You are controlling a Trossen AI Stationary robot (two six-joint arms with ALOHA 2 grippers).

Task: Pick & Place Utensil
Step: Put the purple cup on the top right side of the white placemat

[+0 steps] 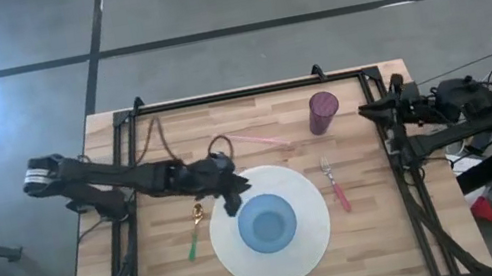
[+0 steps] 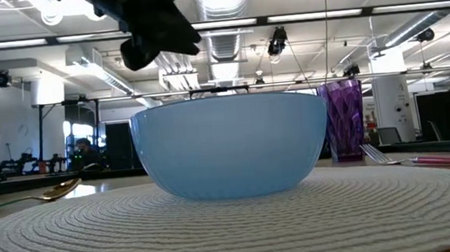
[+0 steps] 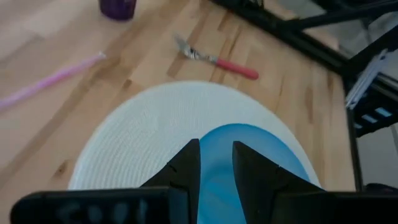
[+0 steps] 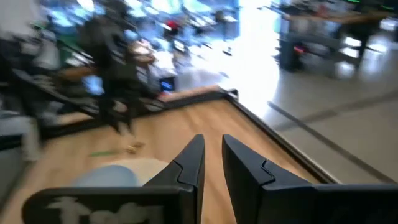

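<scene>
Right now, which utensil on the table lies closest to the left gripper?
The gold spoon with the green handle, just off the placemat's left edge beside the left gripper. The red-handled fork and pink straw lie farther away.

A: What can't be made out around the blue bowl?

B: In the low view its base rests in plain view on the woven placemat, and the bowl hides the lower left side of the purple cup. The gold spoon left of the bowl runs off the picture's edge — only the bowl end shows.

A: And the fork?

B: The red-handled fork right of the bowl is cut off at the frame edge too. In the right wrist view the bowl is a pale smear — everything beyond it is blurred.
</scene>
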